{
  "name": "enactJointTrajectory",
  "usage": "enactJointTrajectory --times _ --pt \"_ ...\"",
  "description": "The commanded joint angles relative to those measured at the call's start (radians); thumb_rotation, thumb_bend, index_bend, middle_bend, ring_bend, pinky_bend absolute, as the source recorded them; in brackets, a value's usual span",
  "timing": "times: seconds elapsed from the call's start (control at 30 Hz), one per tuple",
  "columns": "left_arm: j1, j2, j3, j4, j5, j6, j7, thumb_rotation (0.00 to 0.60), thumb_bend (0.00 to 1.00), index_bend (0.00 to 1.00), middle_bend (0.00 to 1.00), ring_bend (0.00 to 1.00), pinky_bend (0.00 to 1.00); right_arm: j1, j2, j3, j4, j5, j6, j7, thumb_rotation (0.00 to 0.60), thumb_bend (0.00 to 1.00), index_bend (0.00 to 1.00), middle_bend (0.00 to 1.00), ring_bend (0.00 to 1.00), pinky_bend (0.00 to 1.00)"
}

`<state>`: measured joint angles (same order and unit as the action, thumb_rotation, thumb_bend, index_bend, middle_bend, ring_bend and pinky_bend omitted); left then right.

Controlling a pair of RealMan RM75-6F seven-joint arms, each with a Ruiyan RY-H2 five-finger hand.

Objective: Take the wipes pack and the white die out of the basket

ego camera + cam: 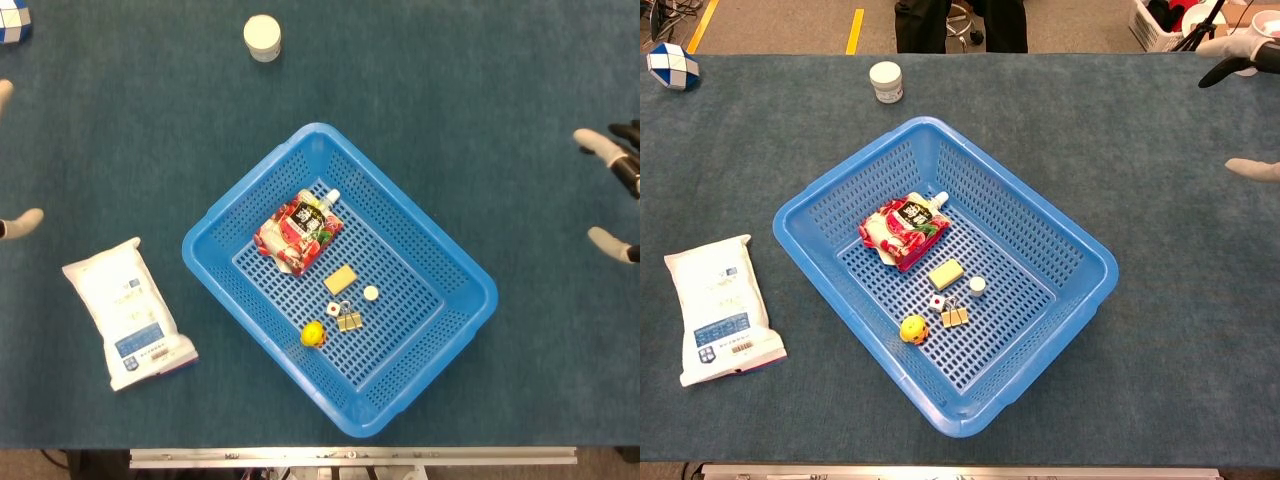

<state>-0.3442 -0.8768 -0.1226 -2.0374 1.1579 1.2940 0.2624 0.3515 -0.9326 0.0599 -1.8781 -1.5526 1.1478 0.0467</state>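
Note:
The white wipes pack [127,324] [720,308] lies flat on the table, left of the blue basket [215,222] [800,205]. The small white die [334,309] [936,301] with red dots sits inside the basket beside a binder clip [349,320]. Only fingertips [20,224] of my left hand [8,180] show at the left edge of the head view, holding nothing. My right hand [614,190] [1246,100] hovers at the right edge with fingers apart and empty, well clear of the basket.
The basket also holds a red drink pouch [298,230], a yellow block [340,279], a white cap [371,293] and a yellow toy [313,334]. A white jar [262,37] stands at the back. A blue-white puzzle ball [671,66] sits at the far left corner.

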Motion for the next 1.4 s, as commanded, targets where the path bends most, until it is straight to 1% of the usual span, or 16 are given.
enactJointTrajectory --times 0.03,0.17,0.23,0.27,0.4,0.53,0.6,0.63,0.7,0.83,0.97,1.07,1.23,1.4 --pt "-0.007 0.003 0.007 -0.005 -0.004 -0.026 0.002 0.6 0.0 0.0 0.0 0.0 0.0 0.03 0.012 0.007 -0.014 -0.019 -0.031 0.03 0.6 0.22 0.14 0.26 0.1 0.08" --pt "-0.011 0.003 0.015 -0.012 0.014 -0.043 0.002 0.6 0.0 0.0 0.0 0.0 0.0 0.075 0.02 0.017 -0.038 -0.044 -0.072 0.041 0.6 0.22 0.22 0.31 0.13 0.1" --pt "-0.014 0.003 0.016 -0.02 0.019 -0.05 0.003 0.6 0.0 0.0 0.0 0.0 0.0 0.106 0.024 0.022 -0.054 -0.056 -0.11 0.048 0.6 0.22 0.27 0.32 0.15 0.1" --pt "-0.015 0.003 0.017 -0.023 0.021 -0.052 0.004 0.6 0.0 0.0 0.0 0.0 0.0 0.122 0.025 0.024 -0.061 -0.059 -0.129 0.049 0.6 0.22 0.29 0.32 0.15 0.1" --pt "-0.017 0.005 0.019 -0.038 0.031 -0.059 0.001 0.6 0.0 0.0 0.0 0.0 0.0 0.195 0.005 0.037 -0.088 -0.064 -0.219 0.039 0.6 0.22 0.29 0.33 0.15 0.12" --pt "-0.011 0.005 0.023 -0.042 0.036 -0.057 -0.006 0.6 0.0 0.0 0.0 0.0 0.0 0.273 -0.045 0.045 -0.096 -0.053 -0.319 0.025 0.6 0.22 0.29 0.33 0.15 0.12" --pt "-0.006 0.012 0.025 -0.048 0.038 -0.053 -0.006 0.6 0.0 0.0 0.0 0.0 0.0 0.302 -0.07 0.049 -0.095 -0.044 -0.354 0.016 0.6 0.2 0.29 0.33 0.15 0.12" --pt "-0.004 0.015 0.026 -0.051 0.037 -0.052 -0.007 0.6 0.0 0.0 0.0 0.0 0.0 0.319 -0.088 0.053 -0.094 -0.037 -0.372 0.007 0.6 0.17 0.29 0.33 0.15 0.12" --pt "-0.002 0.018 0.025 -0.055 0.033 -0.05 -0.007 0.6 0.0 0.0 0.0 0.0 0.0 0.344 -0.117 0.061 -0.089 -0.027 -0.391 -0.01 0.6 0.12 0.31 0.35 0.16 0.13" --pt "0.0 0.028 0.024 -0.065 0.028 -0.047 -0.007 0.6 0.0 0.0 0.0 0.0 0.0 0.393 -0.181 0.071 -0.073 0.005 -0.434 -0.068 0.6 0.09 0.37 0.37 0.18 0.17" --pt "0.003 0.035 0.021 -0.072 0.026 -0.045 -0.017 0.6 0.0 0.0 0.0 0.0 0.0 0.421 -0.228 0.068 -0.059 0.049 -0.463 -0.122 0.6 0.06 0.4 0.38 0.19 0.19" --pt "0.005 0.036 0.021 -0.072 0.027 -0.045 -0.021 0.6 0.0 0.0 0.0 0.0 0.0 0.44 -0.259 0.062 -0.044 0.085 -0.483 -0.158 0.6 0.06 0.43 0.39 0.2 0.19" --pt "0.004 0.037 0.019 -0.076 0.028 -0.048 -0.023 0.6 0.0 0.0 0.0 0.0 0.0 0.473 -0.313 0.055 -0.013 0.139 -0.508 -0.225 0.6 0.06 0.43 0.39 0.2 0.19" --pt "0.013 0.045 0.026 -0.081 0.036 -0.043 -0.033 0.6 0.0 0.0 0.0 0.0 0.0 0.513 -0.361 0.046 0.011 0.2 -0.541 -0.281 0.6 0.1 0.43 0.39 0.2 0.19"
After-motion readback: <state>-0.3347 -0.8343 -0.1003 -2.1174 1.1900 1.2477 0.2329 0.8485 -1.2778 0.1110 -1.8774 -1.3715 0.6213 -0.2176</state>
